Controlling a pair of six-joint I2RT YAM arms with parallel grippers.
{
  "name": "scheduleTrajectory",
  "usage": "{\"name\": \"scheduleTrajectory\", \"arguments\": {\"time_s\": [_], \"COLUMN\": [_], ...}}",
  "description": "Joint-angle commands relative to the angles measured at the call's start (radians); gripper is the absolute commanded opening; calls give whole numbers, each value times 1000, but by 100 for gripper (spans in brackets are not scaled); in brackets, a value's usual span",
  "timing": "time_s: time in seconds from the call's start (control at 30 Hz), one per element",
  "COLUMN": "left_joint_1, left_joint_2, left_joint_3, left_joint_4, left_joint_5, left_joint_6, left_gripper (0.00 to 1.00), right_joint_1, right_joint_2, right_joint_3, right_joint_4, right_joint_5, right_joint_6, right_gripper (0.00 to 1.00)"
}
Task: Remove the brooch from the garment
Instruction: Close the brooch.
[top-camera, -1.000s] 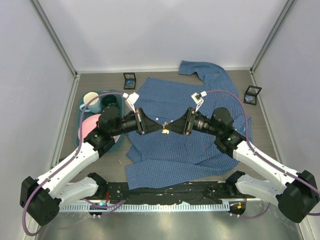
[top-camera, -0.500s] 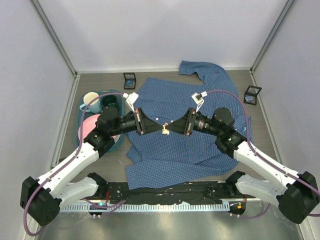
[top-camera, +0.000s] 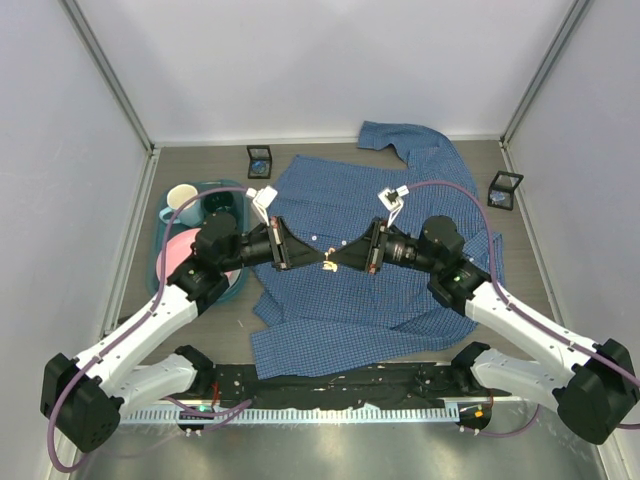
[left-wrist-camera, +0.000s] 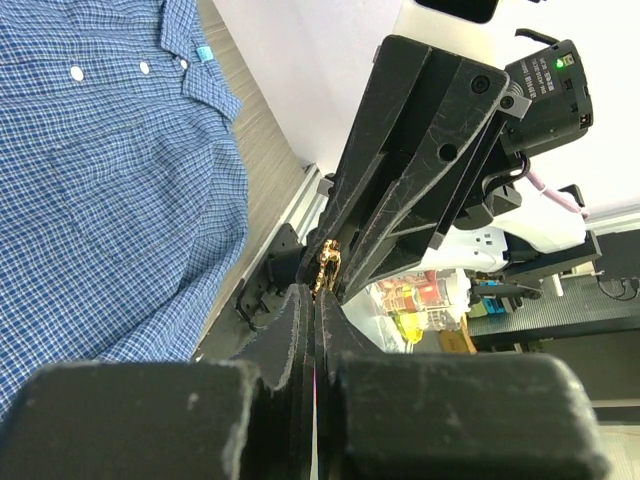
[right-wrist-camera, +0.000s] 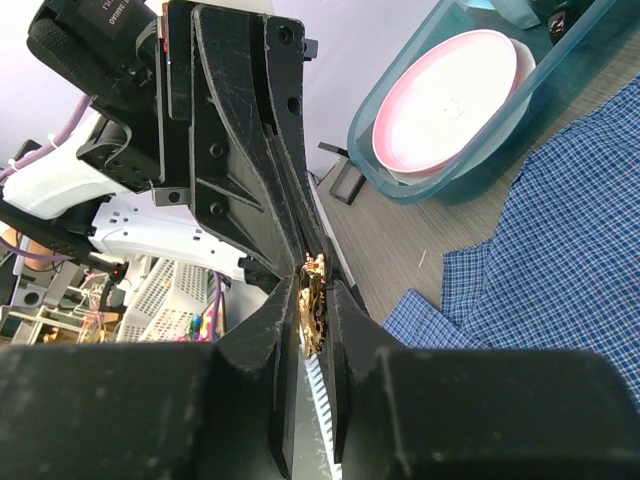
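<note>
The blue checked shirt (top-camera: 400, 300) lies spread on the table under both arms; it also shows in the left wrist view (left-wrist-camera: 100, 180) and the right wrist view (right-wrist-camera: 580, 250). A small gold brooch (top-camera: 328, 264) hangs in the air above it, off the cloth. My right gripper (top-camera: 340, 262) is shut on the brooch (right-wrist-camera: 313, 300), which sits between its fingers. My left gripper (top-camera: 317, 262) faces it tip to tip, jaws pressed together, pinching the brooch's near end (left-wrist-camera: 327, 268).
A teal tub (top-camera: 158, 262) at the left holds a pink plate (top-camera: 180, 252) and a cup (top-camera: 181, 197). Small black boxes stand at the back (top-camera: 260, 157) and the right (top-camera: 505, 187). A black mat (top-camera: 350, 385) lies along the near edge.
The right gripper has edged a little to the left toward the left gripper. The brooch stays held between the two tips, in about the same place.
</note>
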Motion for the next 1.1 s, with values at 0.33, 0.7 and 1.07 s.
{"name": "scheduleTrajectory", "arguments": {"time_s": [0.33,0.7,1.07], "left_joint_1": [1,3,3], "left_joint_2": [-45,-57,-79], "left_joint_3": [-44,-84,-52], "left_joint_4": [91,181,109], "left_joint_5": [-88,-87,-78], "left_joint_6": [-182,-263,-164], "left_gripper": [0,0,0], "right_joint_1": [100,163,172], "right_joint_2": [-3,-26,-63], "right_joint_3": [9,-25,-38], "right_joint_4": [44,71,52], "right_joint_5": [154,329,303], "right_joint_6": [-52,-69,-89], "right_gripper": [12,12,11]}}
